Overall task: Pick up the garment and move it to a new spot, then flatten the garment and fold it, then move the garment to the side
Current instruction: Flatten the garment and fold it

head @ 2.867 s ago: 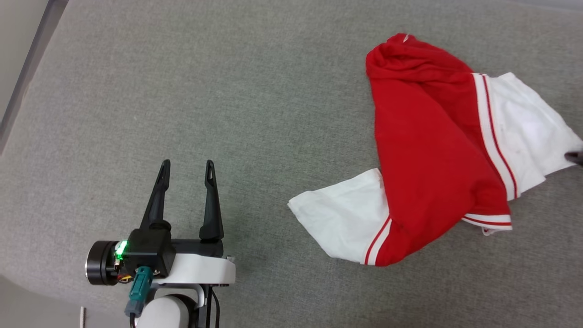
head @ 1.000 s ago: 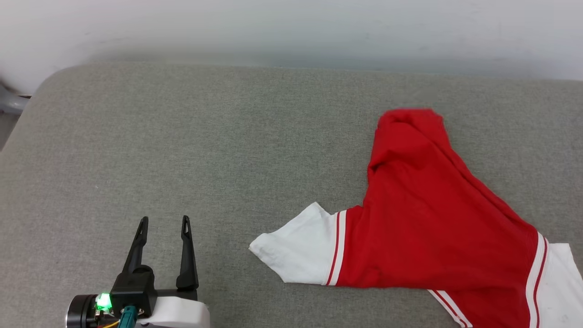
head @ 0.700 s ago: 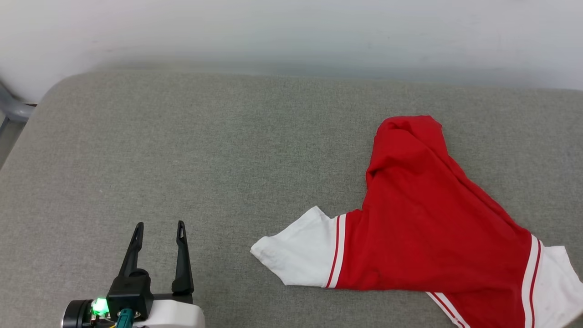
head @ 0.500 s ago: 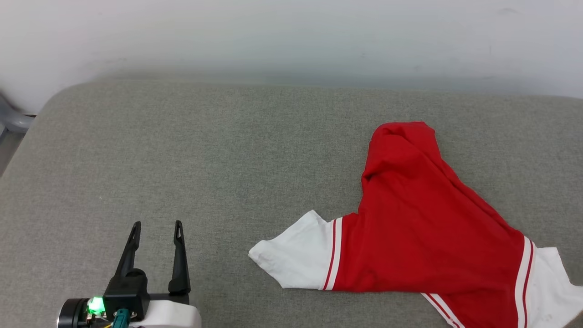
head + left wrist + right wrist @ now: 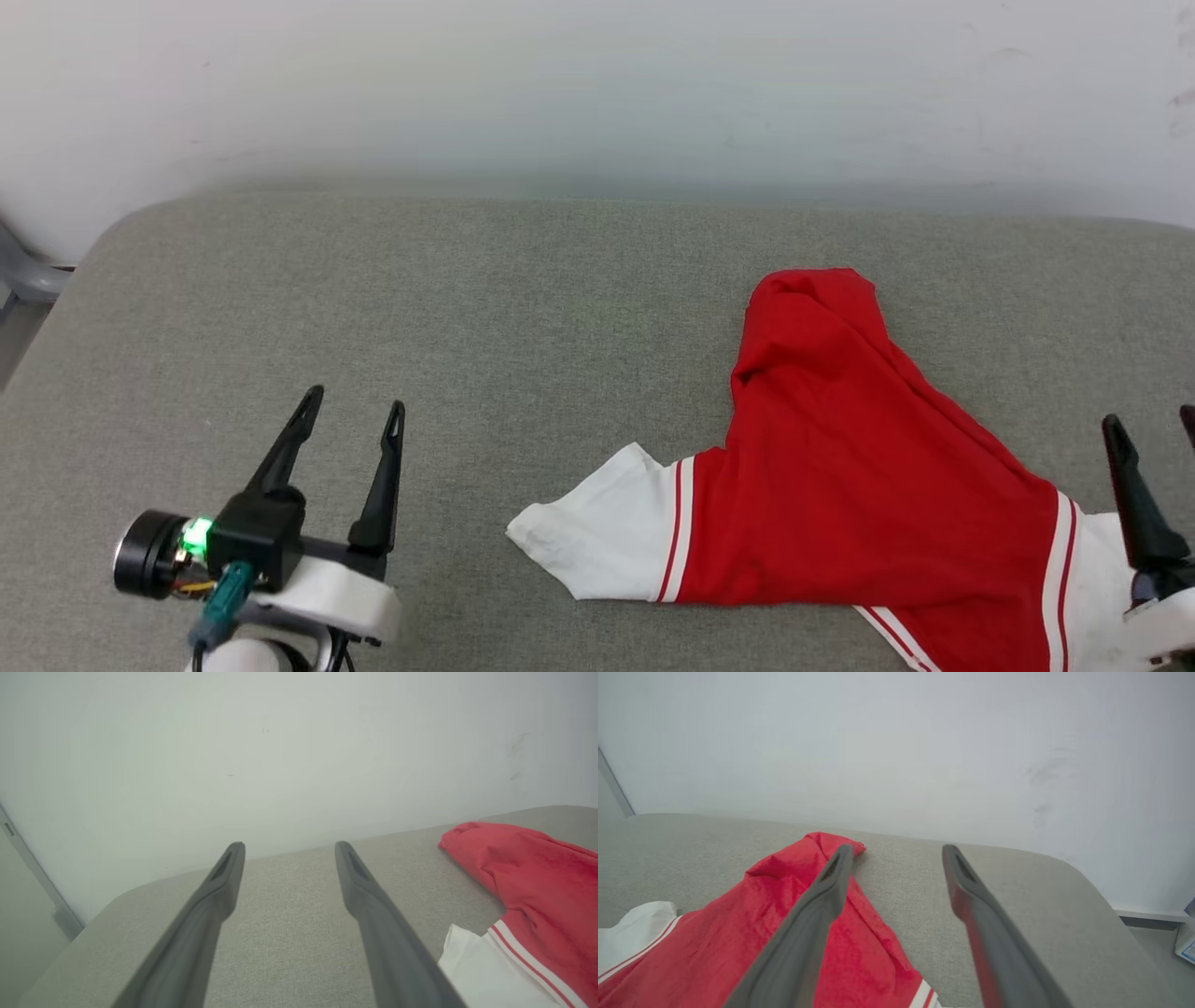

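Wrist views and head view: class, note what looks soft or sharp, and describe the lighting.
Left wrist view: left fingers blur toward the bottom edge, garment sharper. Right wrist view: right fingers likewise soft, wall smudges legible. Head view: even, diffuse light, hardly any shadow, no glare.

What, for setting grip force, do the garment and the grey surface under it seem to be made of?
The garment: soft matte knit cloth, perhaps cotton or polyester jersey; it lies in limp folds and creases. The grey surface: matte woven upholstery-like fabric, judging by its fine speckled grain; the rounded corners suggest padding, but that stays unsure.
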{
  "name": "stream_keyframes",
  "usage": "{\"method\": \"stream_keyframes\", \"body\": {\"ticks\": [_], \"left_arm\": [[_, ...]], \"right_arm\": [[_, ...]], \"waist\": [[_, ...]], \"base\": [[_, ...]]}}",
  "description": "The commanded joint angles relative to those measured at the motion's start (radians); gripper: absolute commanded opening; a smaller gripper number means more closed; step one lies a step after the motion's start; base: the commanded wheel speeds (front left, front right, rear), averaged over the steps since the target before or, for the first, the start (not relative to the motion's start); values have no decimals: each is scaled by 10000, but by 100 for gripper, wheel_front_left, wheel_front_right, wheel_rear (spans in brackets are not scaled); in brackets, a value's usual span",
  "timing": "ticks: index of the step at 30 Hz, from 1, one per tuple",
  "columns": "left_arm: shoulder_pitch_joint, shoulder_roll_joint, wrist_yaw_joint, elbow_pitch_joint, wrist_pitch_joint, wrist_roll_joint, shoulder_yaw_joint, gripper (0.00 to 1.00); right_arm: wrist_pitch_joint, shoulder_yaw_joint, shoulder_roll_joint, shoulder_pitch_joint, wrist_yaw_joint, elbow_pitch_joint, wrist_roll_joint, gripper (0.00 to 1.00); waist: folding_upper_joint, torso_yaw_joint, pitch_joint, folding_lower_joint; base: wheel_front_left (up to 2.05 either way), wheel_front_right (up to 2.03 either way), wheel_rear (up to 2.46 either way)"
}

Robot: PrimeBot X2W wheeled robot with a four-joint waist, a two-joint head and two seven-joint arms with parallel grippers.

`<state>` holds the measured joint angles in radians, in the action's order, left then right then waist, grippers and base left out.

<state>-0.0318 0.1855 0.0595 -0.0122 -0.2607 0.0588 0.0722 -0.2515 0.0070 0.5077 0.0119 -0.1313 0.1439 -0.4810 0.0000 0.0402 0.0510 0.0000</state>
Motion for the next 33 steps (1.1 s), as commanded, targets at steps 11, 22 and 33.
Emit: {"method": "stream_keyframes", "body": {"ticks": [11, 22, 33], "left_arm": [[-2549, 2194, 691, 235, 4191, 2533, 2709, 100], [-4419, 3902, 699, 209, 8831, 5597, 5974, 100], [-5312, 4429, 699, -1564, 9116, 6231, 8139, 100]], "right_arm": [[1245, -929, -2483, -1312, 12, -2759, 2001, 100], [1525, -688, -2864, -1074, 11, -2972, 2406, 100], [1372, -365, -2904, -436, 11, -2641, 2524, 100]], "waist": [[0, -163, 83, 0], [0, -683, 402, 0], [0, -1398, 1070, 0]], "base": [[0, 0, 0], [0, 0, 0], [0, 0, 0]]}}
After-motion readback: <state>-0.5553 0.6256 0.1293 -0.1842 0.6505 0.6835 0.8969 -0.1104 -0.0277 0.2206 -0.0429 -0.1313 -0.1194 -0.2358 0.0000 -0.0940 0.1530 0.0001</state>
